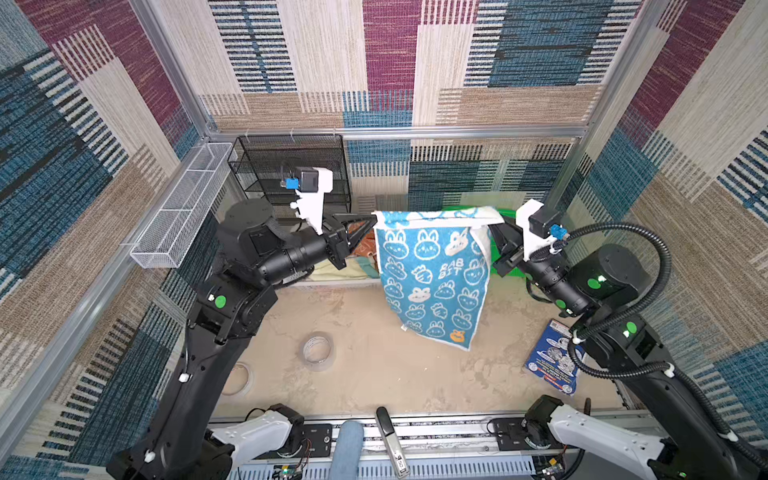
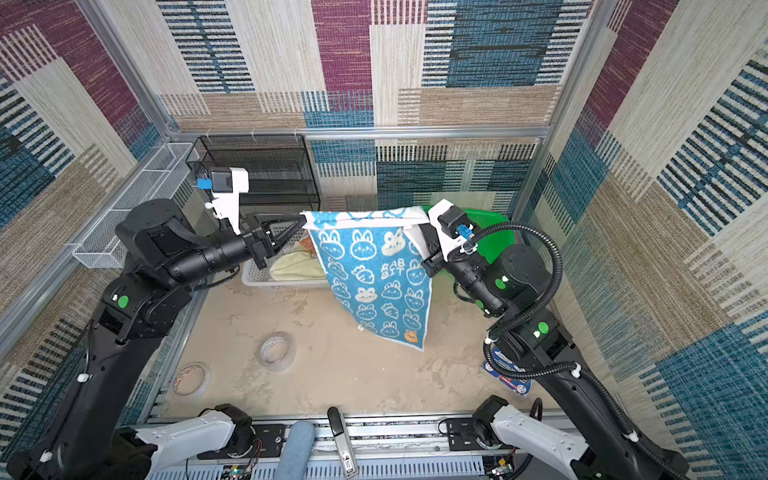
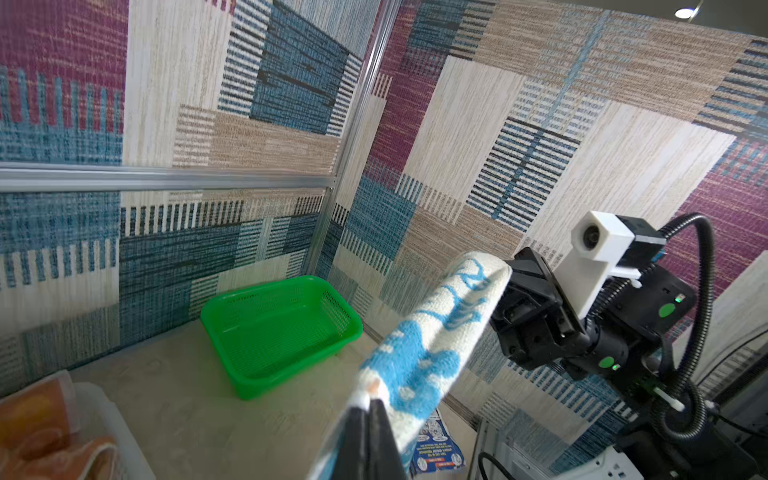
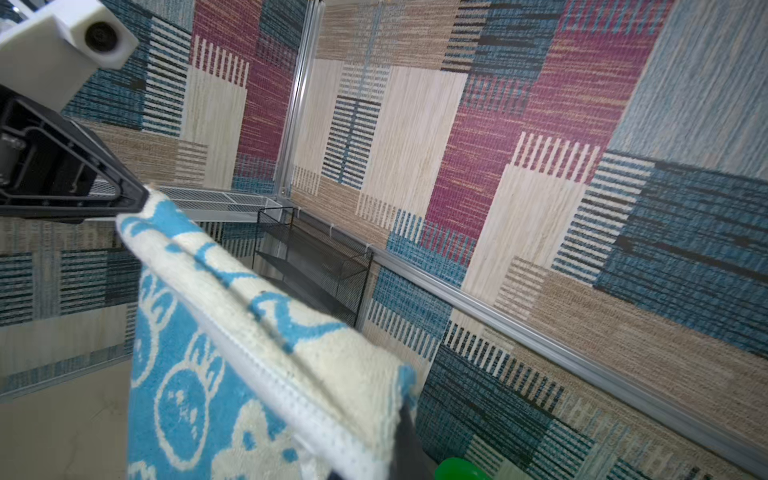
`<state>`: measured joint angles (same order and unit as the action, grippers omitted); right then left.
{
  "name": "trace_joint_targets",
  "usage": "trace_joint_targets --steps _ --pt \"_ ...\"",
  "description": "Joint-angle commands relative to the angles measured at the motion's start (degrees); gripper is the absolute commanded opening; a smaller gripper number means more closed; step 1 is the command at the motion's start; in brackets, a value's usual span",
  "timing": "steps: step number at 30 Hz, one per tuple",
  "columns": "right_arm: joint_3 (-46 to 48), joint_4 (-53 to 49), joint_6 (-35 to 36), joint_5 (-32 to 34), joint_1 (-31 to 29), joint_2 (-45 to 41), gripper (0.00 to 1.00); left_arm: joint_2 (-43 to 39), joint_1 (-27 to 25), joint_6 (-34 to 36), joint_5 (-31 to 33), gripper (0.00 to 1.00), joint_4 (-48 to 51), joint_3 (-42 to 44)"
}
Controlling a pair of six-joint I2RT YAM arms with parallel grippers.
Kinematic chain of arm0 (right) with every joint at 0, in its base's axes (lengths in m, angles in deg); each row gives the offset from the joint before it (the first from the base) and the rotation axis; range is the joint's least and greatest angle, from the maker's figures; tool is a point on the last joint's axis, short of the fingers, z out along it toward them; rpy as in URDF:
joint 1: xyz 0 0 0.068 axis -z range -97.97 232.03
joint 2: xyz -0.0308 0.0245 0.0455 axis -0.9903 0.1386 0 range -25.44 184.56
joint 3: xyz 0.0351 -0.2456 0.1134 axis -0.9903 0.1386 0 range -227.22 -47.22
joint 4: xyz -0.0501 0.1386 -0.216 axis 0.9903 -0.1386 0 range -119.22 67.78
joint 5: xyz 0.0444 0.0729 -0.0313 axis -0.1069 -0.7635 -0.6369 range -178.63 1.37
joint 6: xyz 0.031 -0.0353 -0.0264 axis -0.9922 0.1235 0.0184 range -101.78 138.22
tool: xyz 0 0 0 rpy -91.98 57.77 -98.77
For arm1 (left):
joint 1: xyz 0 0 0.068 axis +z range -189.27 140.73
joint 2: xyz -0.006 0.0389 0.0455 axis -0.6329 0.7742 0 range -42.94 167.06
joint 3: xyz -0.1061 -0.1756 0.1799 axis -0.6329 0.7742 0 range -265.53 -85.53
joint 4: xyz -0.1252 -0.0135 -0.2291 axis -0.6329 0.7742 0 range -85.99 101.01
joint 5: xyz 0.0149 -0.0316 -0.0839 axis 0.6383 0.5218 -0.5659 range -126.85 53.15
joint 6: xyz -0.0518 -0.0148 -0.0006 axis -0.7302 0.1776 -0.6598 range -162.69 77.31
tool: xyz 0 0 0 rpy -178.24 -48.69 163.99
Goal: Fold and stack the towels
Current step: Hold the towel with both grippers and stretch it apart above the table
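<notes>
A: How are the two pincers set?

B: The left pincer (image 1: 372, 219) is pressed together on one top corner of the blue bunny towel (image 1: 432, 274). The right pincer (image 1: 491, 227) is clamped on the opposite top corner. Both grips are confirmed in a top view, where the left pincer (image 2: 302, 222) and the right pincer (image 2: 419, 226) are seen with cloth nipped at their tips.

A: Where is the towel placed?

B: It is stretched between the two pincers. Its top edge is turned over into a white band, and the rest is hung below them, bunny side toward the front. Whether its lowest corner is touched by the table (image 1: 374, 382) cannot be told.

A: What is shown by the wrist cameras?

B: In the left wrist view the blue bunny towel (image 3: 419, 361) is seen running from the left pincer (image 3: 368, 415) across to the right pincer (image 3: 505, 279). In the right wrist view the same stretch of cloth is seen from the other end.

A: What else is found near the pincers?

B: A white basket (image 2: 253, 277) is set below and just behind the left pincer, with a pale yellow towel (image 2: 293, 266) and an orange-printed towel (image 2: 306, 245) heaped in it. A green basket (image 2: 496, 235) is set below and behind the right pincer. A tape roll (image 1: 318, 349) is laid on the table below the left pincer, toward the front.
</notes>
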<state>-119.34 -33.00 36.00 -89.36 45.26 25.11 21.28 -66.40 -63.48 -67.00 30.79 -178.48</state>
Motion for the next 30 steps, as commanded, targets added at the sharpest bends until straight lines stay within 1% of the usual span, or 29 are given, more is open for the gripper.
trace_joint_targets --steps 1,5,10,18,23,27,30 --pt "3.19 -1.32 -5.91 0.49 0.12 -3.65 0.00 -3.24 0.15 -4.91 2.54 0.00 -3.35 5.83" --pt "6.24 -3.49 -8.59 -0.63 0.17 -5.94 0.00 -5.80 0.15 -6.08 4.84 0.00 -2.94 11.02" --pt "6.49 -6.02 -10.00 -1.76 0.13 -6.15 0.00 -5.97 0.15 -5.57 8.63 0.00 1.51 11.65" --pt "3.79 -9.50 -11.59 -5.49 0.12 -7.87 0.00 -11.02 0.07 -7.07 8.49 0.00 3.18 12.83" --pt "2.43 -9.69 -12.53 -8.46 0.13 -9.78 0.00 -13.88 0.07 -9.20 6.90 0.00 3.21 13.49" --pt "1.85 -10.11 -13.58 -9.30 0.12 -11.24 0.00 -14.30 0.05 -11.24 5.04 0.00 3.29 14.09" --pt "1.80 -10.78 -14.20 -8.53 0.12 -11.97 0.00 -14.08 -0.02 -12.39 4.76 0.00 3.27 14.31"
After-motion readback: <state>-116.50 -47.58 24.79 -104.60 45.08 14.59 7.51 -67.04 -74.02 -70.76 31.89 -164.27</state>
